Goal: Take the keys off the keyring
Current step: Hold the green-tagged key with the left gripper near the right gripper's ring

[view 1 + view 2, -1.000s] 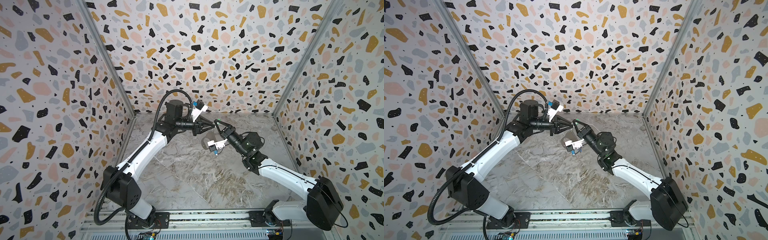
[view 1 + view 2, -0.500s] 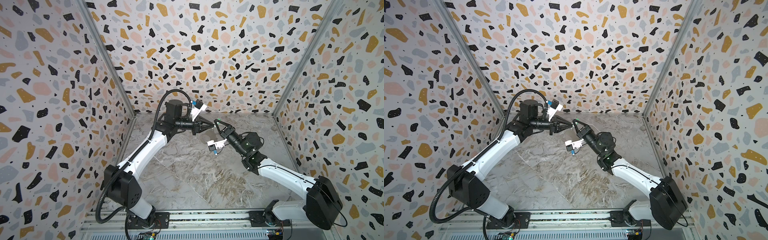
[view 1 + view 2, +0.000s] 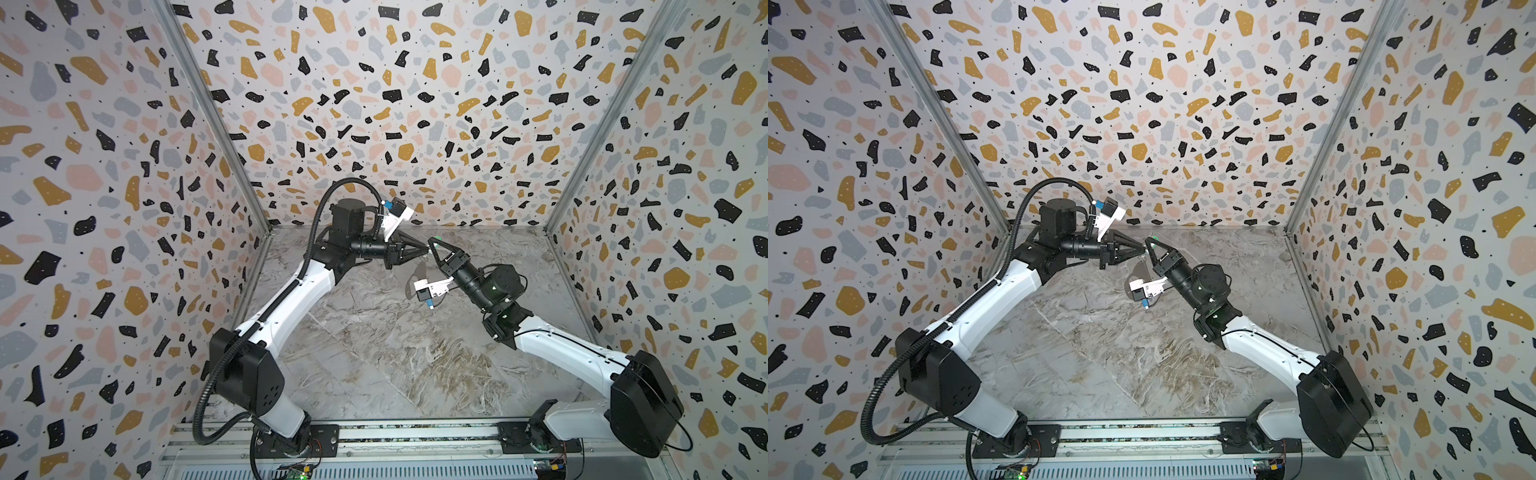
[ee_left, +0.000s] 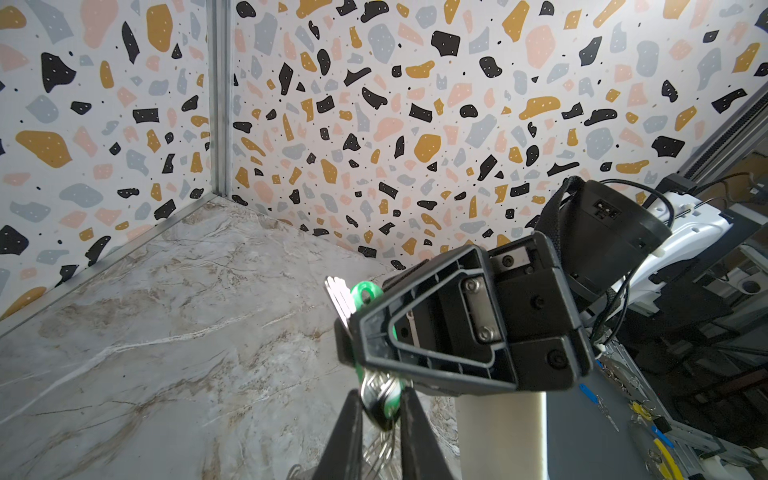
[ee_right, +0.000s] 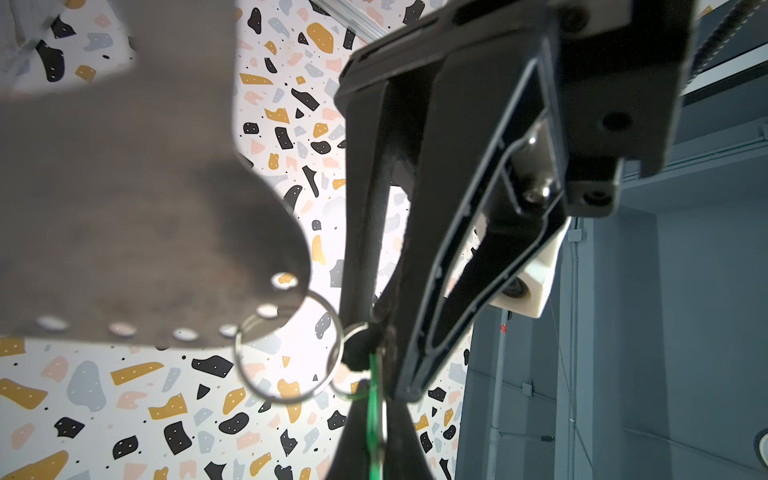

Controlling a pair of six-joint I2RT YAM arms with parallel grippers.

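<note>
ok so the right gripper [image 5: 375,409] is clamped tight on the green key [image 4: 356,294]. The thin plastic sits edge-on between its fingers, and the looped end pokes out past the tips with a sliver of silvery metal beside it. The left gripper [image 4: 381,395] meets it nose to nose, jaws down to a narrow gap and pinching the small metal ring [image 5: 353,361] right at the right gripper's tips, with a bit of green caught in there too. Just to the side of both sets of tips, that small ring meets a bigger ring [image 5: 289,349]. The bigger one goes through a hole near the edge of the keyring [image 5: 124,187], the flat grey plate dangling under the two grippers. All of this is up in the air over the marble tabletop [image 3: 374,353], well away from the back wall [image 3: 415,124].
</note>
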